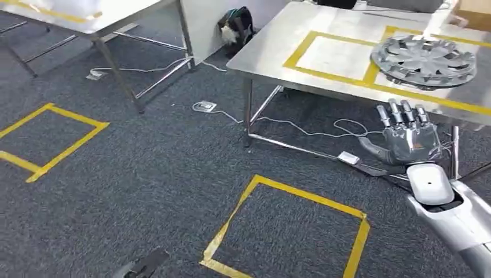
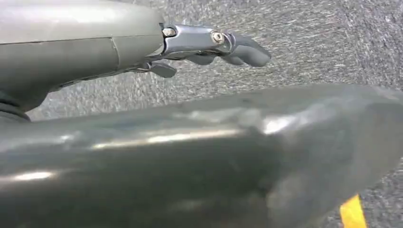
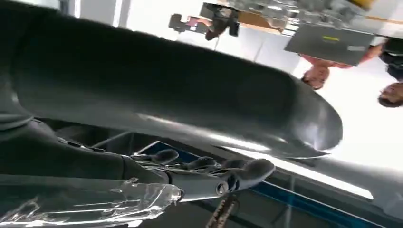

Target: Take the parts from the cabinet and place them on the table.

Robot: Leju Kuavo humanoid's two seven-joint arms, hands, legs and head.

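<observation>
Hubcap point(image 1: 424, 59) lies flat on the steel table point(image 1: 324, 35), overlapping the yellow tape between two marked squares. Right hand point(image 1: 405, 136) raised below the table's near edge, fingers straight and slightly apart, holding nothing, clear of the hubcap. Left hand point(image 2: 209, 45) hangs over grey carpet point(image 1: 173, 168), fingers extended, nothing in them. Cables point(image 1: 301, 130) trail under the table

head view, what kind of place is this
Probably a robot test lab or workshop, not a home: steel tables, yellow tape squares marking spots on grey carpet, loose cables on the floor, and a silver wheel cover lying on the nearer table.
</observation>
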